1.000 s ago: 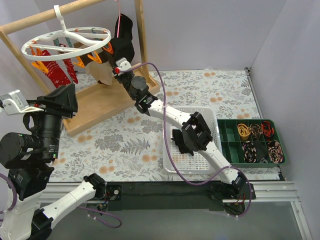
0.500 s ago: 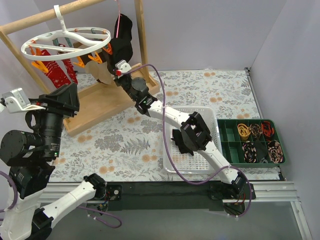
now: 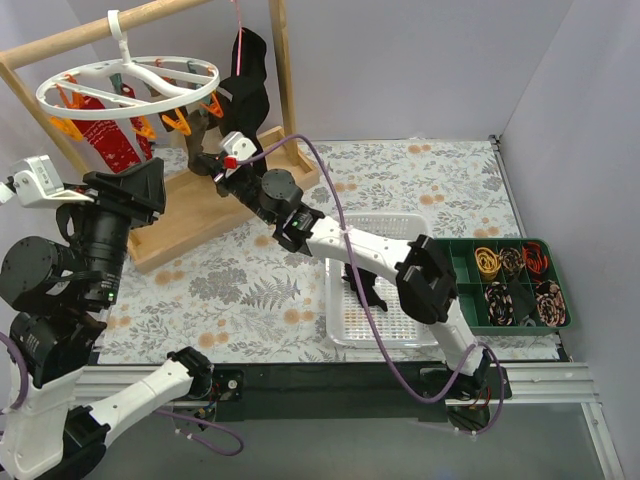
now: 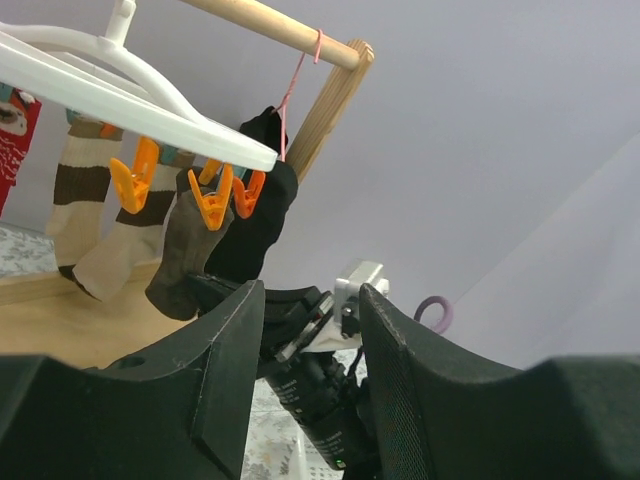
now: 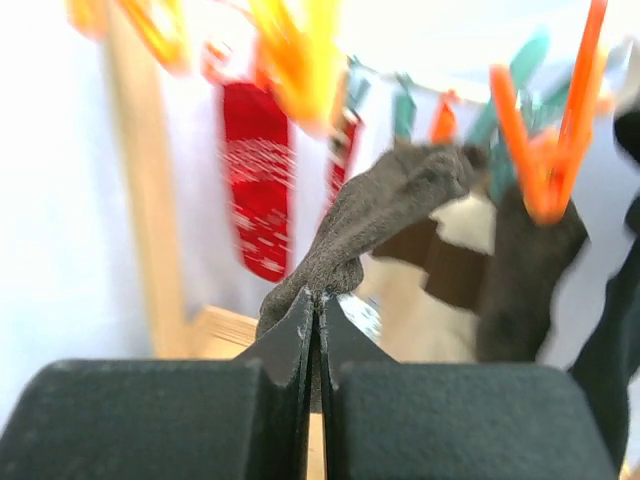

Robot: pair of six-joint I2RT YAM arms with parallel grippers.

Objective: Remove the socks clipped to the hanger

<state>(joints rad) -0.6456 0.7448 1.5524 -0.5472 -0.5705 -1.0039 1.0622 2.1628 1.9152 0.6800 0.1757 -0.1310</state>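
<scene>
In the top view, the white ring hanger [image 3: 125, 68] is hung on the wooden rack [image 3: 200, 215], with red socks [image 3: 105, 140] clipped below. A grey-brown sock [image 3: 200, 128] is pinched at its lower end by the right gripper [image 3: 205, 162]. A white basket [image 3: 335, 300] and a green compartment tray [image 3: 460, 265] are set to the right. A dark sock [image 3: 365, 290] in the basket is partly hidden by the right arm.

In the left wrist view, the left gripper [image 4: 308, 300] is seen parted and empty. A striped sock [image 4: 85, 215] and a black sock [image 4: 255, 225] flank the grey-brown sock; the ring is cut off.

In the right wrist view, the fingers [image 5: 280, 340] are pressed together on the sock's toe. The orange clip [image 5: 545, 150] is blurred.
</scene>
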